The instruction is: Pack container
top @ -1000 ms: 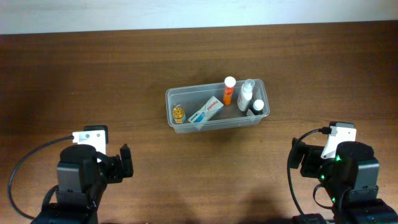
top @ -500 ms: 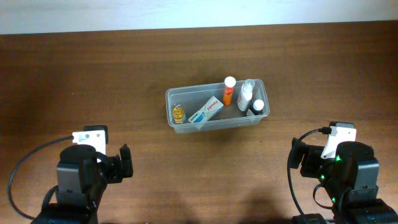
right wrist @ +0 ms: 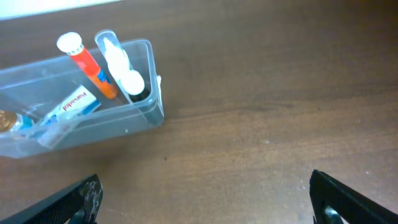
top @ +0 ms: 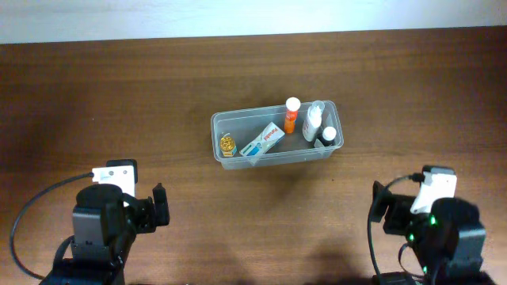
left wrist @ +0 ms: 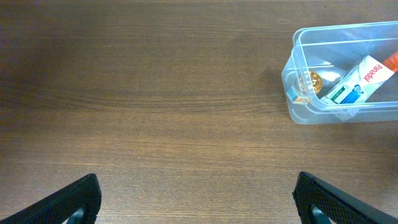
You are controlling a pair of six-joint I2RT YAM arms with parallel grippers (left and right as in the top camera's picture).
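Note:
The clear plastic container (top: 333,147) sits at the table's middle. It holds a small amber jar (top: 228,144), a white and blue box (top: 263,140), an orange bottle with a white cap (top: 291,114) and a white bottle and a dark bottle with a white cap. It also shows in the left wrist view (left wrist: 298,115) and the right wrist view (right wrist: 152,115). My left gripper (left wrist: 198,202) is open and empty, held up at the near left, far from the container. My right gripper (right wrist: 205,199) is open and empty at the near right.
The brown wooden table (top: 119,95) runs to a pale wall strip at the far edge. Both arm bases (top: 107,226) sit at the near edge with black cables beside them.
The right arm has drawn back slightly toward the near edge. The left arm and the container's contents have not moved.

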